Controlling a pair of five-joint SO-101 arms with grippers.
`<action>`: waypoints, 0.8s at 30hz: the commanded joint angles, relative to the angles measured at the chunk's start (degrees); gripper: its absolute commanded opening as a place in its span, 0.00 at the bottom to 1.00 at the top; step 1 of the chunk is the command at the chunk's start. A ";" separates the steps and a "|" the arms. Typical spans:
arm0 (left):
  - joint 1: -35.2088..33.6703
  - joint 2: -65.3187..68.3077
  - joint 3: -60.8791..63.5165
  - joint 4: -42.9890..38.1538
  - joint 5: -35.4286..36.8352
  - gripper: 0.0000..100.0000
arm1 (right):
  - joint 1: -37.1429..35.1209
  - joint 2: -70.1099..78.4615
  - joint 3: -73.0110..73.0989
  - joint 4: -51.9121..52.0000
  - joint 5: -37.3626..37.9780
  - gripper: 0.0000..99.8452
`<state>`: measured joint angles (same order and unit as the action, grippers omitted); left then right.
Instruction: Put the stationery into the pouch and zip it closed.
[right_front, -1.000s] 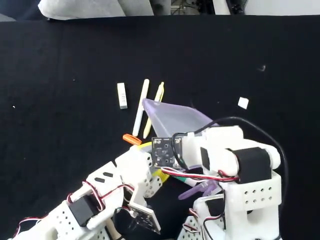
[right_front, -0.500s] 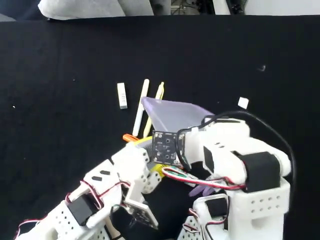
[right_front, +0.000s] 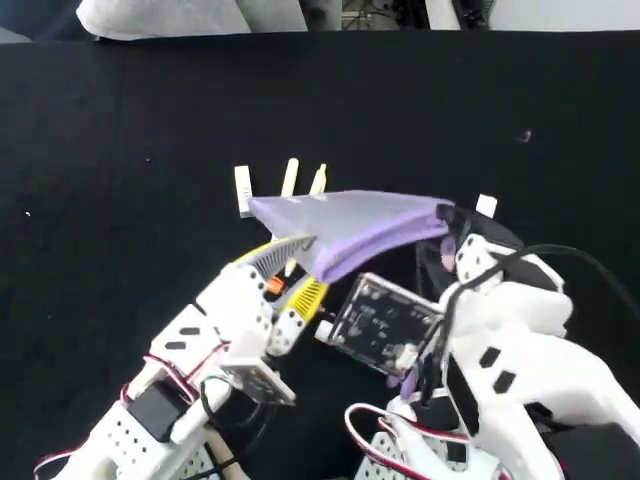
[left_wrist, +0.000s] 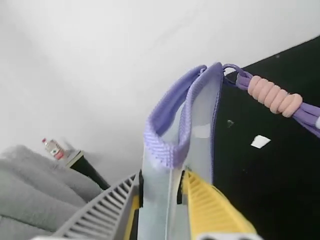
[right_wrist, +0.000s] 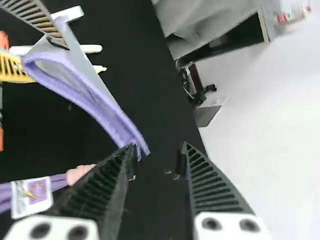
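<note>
The purple pouch (right_front: 345, 222) hangs off the table, stretched sideways between both arms. My left gripper (right_front: 292, 262) is shut on its near-left end; in the left wrist view the grey and yellow fingers (left_wrist: 210, 207) clamp the pouch (left_wrist: 167, 150) at my left gripper (left_wrist: 161, 176). My right gripper (right_wrist: 158, 146) is open at the other end, the pouch (right_wrist: 75, 80) edge touching one black fingertip. The pink-beaded zipper cord (right_wrist: 80, 173) runs beside that finger. A white eraser (right_front: 242, 189), a white pen (right_front: 289, 176) and a yellow pen (right_front: 318, 178) lie on the table beyond the pouch.
A small white piece (right_front: 487, 206) lies on the black table (right_front: 120, 150) next to my right gripper (right_front: 448, 222). The table's far half and left side are bare. A grey cloth (right_front: 160, 15) lies past the far edge.
The pouch went from being held tilted in my left gripper to hanging stretched in the air. My left gripper lifted with it, and the right arm swung up and out toward the pouch's right end.
</note>
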<state>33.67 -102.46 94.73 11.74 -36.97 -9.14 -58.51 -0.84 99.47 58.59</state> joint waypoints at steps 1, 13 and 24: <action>-2.86 -0.26 -5.05 -1.32 2.20 0.11 | 0.09 -0.40 -0.66 1.67 -6.51 0.14; -15.52 -0.26 -4.97 -1.41 12.92 0.11 | 5.01 -0.57 13.14 1.76 -8.79 0.14; -27.03 -0.26 -2.68 -0.88 25.23 0.12 | -8.53 -0.22 37.32 0.70 -17.76 0.14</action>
<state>9.14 -103.16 93.41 11.38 -13.32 -11.34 -58.33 31.60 99.47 43.91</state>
